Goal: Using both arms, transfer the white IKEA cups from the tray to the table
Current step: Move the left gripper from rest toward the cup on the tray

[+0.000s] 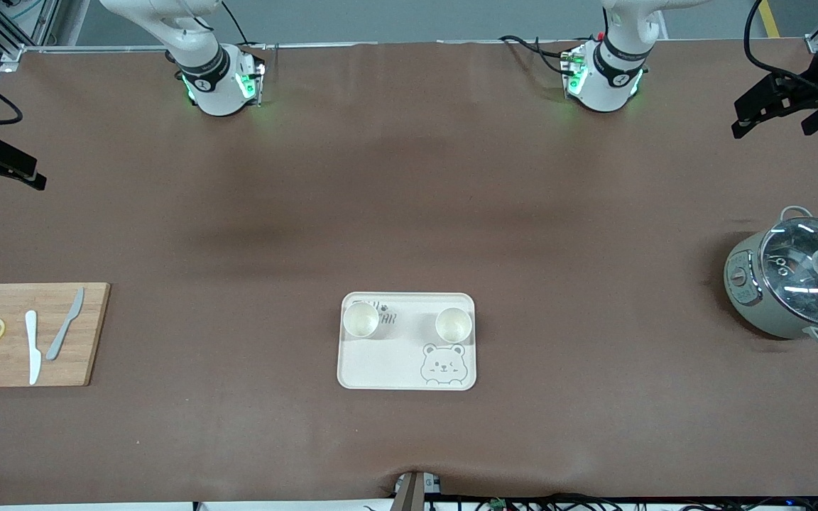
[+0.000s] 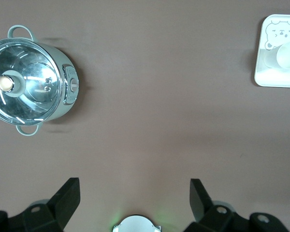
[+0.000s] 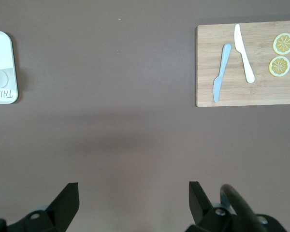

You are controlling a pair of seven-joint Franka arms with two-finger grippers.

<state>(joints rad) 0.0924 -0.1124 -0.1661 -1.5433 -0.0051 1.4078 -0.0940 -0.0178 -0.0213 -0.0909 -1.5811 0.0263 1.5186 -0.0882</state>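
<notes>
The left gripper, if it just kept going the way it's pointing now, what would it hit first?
Probably just bare table. The open left gripper points down at brown surface, with the pot and tray off to its sides.

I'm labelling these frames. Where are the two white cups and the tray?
Cup toward the right arm's end (image 1: 361, 320), front view, on its rim.
Cup toward the left arm's end (image 1: 453, 324), front view, on its rim.
Tray (image 1: 380, 369), front view, on its bare floor.
</notes>
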